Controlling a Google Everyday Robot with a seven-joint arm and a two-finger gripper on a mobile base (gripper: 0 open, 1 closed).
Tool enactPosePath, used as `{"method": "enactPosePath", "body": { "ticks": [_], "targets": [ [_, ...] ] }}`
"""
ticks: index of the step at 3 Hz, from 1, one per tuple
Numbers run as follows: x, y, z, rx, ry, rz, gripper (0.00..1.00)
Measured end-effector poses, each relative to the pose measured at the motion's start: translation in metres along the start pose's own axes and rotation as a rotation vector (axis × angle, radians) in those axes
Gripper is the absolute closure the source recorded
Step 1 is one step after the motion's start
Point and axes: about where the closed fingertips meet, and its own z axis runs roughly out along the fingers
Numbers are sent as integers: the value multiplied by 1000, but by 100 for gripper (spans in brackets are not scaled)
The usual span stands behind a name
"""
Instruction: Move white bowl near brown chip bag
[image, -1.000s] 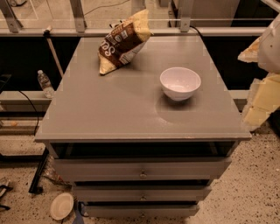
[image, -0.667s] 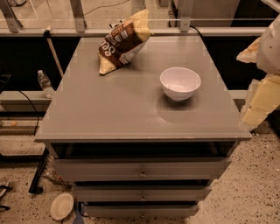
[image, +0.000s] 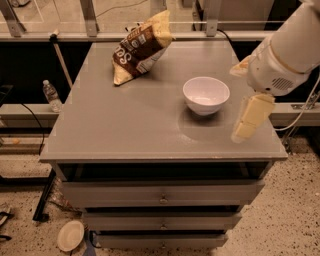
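The tool (image: 243, 100) hangs over the edge of the tabletop (image: 125, 130), about midway along the arm's side, and it holds nothing. Its two cream fingers (image: 252, 117) look spread wide: one points down toward the surface, the other shows only as a stub higher up beside the white wrist housing, and nothing sits between them.

The bowl (image: 206, 95) stands upright and empty just beside the tool, on the side toward the middle of the tabletop. It is close but not touching — a strip of bare grey shows between the lower finger and the rim. The bag (image: 141, 47) lies well beyond the bowl as seen from the tool, up toward the far corner, with one tan end raised. Bowl and bag are well apart, with open tabletop between them.

As I judge it, no part of the task is done yet. The bowl sits untouched and is nowhere near the bag. The whole job is left: bring the tool in over the bowl's nearer rim, close on the wall, carry or slide the bowl away from the tool's present spot toward the bag, set it down just short of the bag, and let go.

Far below the tool, a flat plate (image: 70, 235) lies on the floor by the drawers (image: 162, 192); it has no part in the task.
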Motion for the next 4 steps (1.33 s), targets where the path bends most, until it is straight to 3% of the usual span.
{"method": "enactPosePath", "body": {
  "ticks": [2,4],
  "targets": [
    [-20,-29,49,-3,-58,-63,0],
    [-31,-28,67,-49,-83,-89,0]
  ]
}}
